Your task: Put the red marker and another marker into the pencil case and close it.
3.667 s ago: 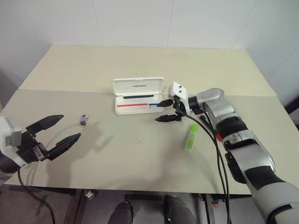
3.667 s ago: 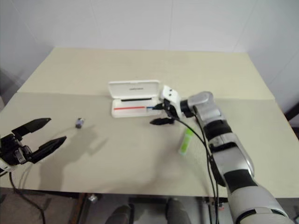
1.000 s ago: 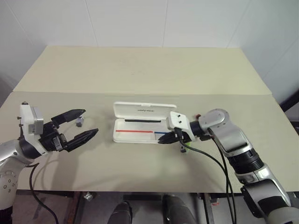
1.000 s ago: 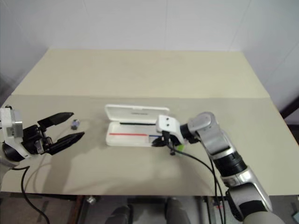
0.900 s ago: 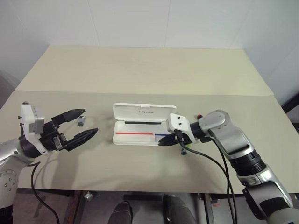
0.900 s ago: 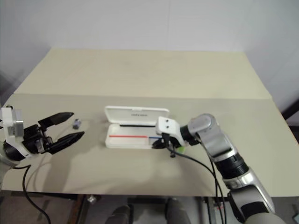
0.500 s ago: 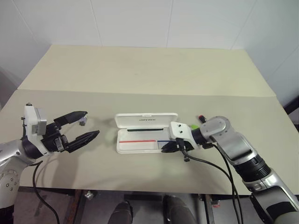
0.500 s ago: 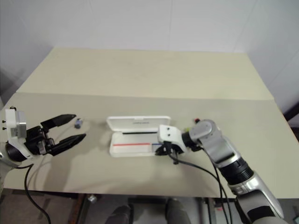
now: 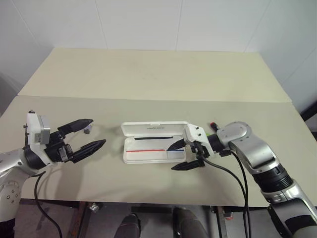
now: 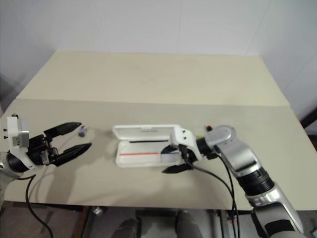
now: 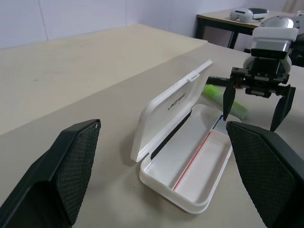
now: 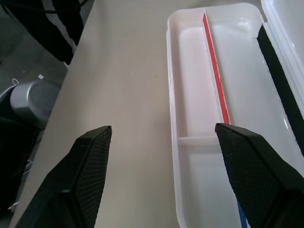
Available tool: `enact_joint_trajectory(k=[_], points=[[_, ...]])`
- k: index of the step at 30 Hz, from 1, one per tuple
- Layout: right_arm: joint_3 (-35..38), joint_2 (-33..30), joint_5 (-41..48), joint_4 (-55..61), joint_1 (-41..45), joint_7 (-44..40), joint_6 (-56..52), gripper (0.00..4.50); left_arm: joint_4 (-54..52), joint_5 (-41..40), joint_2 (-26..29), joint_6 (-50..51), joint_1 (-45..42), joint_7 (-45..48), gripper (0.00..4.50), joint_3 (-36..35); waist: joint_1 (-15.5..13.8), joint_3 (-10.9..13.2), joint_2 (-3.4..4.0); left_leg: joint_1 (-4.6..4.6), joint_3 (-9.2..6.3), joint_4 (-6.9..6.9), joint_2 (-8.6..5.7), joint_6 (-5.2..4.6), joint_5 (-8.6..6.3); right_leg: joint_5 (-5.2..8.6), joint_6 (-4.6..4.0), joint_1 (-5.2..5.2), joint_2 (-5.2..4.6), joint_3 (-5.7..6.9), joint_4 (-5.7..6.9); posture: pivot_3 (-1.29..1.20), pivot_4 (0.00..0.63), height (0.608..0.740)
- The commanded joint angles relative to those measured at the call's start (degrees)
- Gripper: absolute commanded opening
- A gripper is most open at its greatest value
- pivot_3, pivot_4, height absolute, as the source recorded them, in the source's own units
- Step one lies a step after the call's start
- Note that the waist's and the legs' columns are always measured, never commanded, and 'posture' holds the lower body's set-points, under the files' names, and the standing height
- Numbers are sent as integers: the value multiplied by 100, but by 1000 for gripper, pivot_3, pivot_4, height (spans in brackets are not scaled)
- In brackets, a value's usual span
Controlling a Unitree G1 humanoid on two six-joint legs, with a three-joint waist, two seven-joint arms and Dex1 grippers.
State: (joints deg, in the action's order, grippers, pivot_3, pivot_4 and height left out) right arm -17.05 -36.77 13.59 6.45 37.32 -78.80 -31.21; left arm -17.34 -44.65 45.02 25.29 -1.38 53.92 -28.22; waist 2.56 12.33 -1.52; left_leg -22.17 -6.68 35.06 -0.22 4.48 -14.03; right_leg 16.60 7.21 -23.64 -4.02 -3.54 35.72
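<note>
Along the left edge, found the left claw hovering over the tabletop, its two black fingers spread wide and pinching nothing. Noted a small grey object on the tabletop just beside that claw's far finger, apart from the task's things.

At the middle, found the pencil case lying open, lid tipped back on its hinge and lettering showing. Saw the red and blue stripe along the tray floor and a dark strip under the hinge line, but could not make out any marker in the tray.

Further right, found the right claw at the case's right end, fingers splayed wide and empty, one over the tray's corner and the other out over the tabletop in front of it. From the left wrist view, saw the lime-green highlighter just past that end of the case, seemingly on the tabletop or against the rim and not down in the tray; could not tell which. Spotted a red tip beside the right wrist, taken for the end of the red marker, though too small to be sure.

Judged the task barely underway: case open, neither marker clearly inside. Left to do: seat the highlighter, fetch and place the red marker, then fold the lid down.
</note>
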Motion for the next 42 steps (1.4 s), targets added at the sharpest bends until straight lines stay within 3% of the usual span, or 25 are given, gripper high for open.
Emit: enact_joint_trajectory(k=[1,14,25,42], points=[[242,-194,103,-102,213,-75,231,4478,-73,18,0,-114,-62,34,4500,-25,-4,0,0,0,0,0,0,0,0,0,0,0,0,0,-1,0,150,740],[79,-250,-1150,-2348,1421,893,616,4478,-39,28,-27,-166,-106,-2,4500,22,-2,0,0,-4,4,-3,0,-1,0,0,-1,-3,0,-1,-10,0,150,740],[356,-230,-830,-2151,1310,552,1113,4478,-24,26,-32,-205,-57,-9,4500,-31,0,0,1,-4,4,-4,1,-2,-2,0,0,-3,0,-1,-9,0,150,740],[367,-190,-1664,-3660,1895,1662,1357,4478,43,36,-10,-220,-154,8,4500,37,37,1,1,-4,5,-3,0,-2,-2,0,0,-3,0,-1,-9,0,150,740]])
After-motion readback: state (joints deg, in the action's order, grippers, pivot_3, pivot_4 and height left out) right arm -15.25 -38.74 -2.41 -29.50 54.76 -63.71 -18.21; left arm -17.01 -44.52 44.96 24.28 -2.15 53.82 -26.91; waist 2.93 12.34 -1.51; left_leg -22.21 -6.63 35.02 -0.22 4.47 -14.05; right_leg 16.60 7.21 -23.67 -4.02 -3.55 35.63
